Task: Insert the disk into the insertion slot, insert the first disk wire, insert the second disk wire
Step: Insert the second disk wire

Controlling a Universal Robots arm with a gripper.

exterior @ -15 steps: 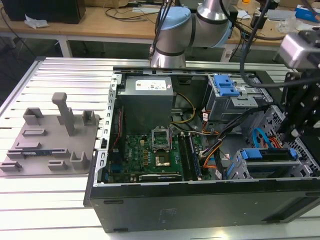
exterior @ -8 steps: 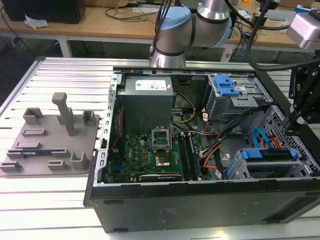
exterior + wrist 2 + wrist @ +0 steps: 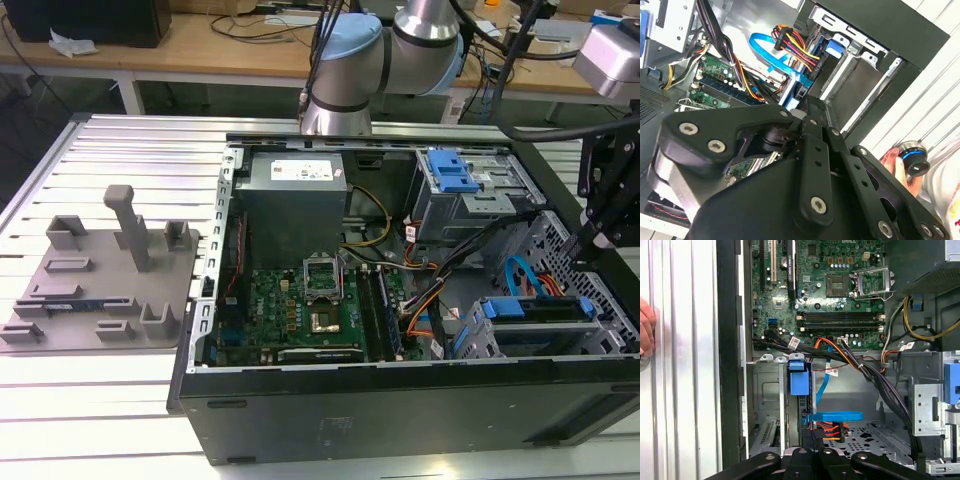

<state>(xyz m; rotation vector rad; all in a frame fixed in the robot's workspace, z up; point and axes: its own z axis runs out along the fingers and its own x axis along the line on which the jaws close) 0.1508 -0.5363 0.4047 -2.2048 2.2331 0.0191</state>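
Note:
The disk (image 3: pixel 535 308) sits inside the insertion slot (image 3: pixel 478 338), the grey drive cage at the case's front on the exterior view's right. In the first wrist view its blue carrier tab (image 3: pixel 800 380) stands between the cage walls (image 3: pixel 765 395). A flat blue wire (image 3: pixel 835 416) and a red, yellow and black wire bundle (image 3: pixel 832 429) both end at the disk's rear edge. My gripper (image 3: pixel 813 452) is shut, its tips in the air, clear of the black connector (image 3: pixel 810 434) there. It does not pinch the connector. In the exterior view my gripper (image 3: pixel 585 245) hangs over the cage.
The open case holds a motherboard (image 3: pixel 300 310), a power supply (image 3: pixel 295 185) and a grey box with a blue latch (image 3: pixel 460 180). A grey fixture plate (image 3: pixel 100 290) lies outside on the exterior view's left. A person's hand (image 3: pixel 892 160) rests by a round knob (image 3: pixel 914 160) beside the case.

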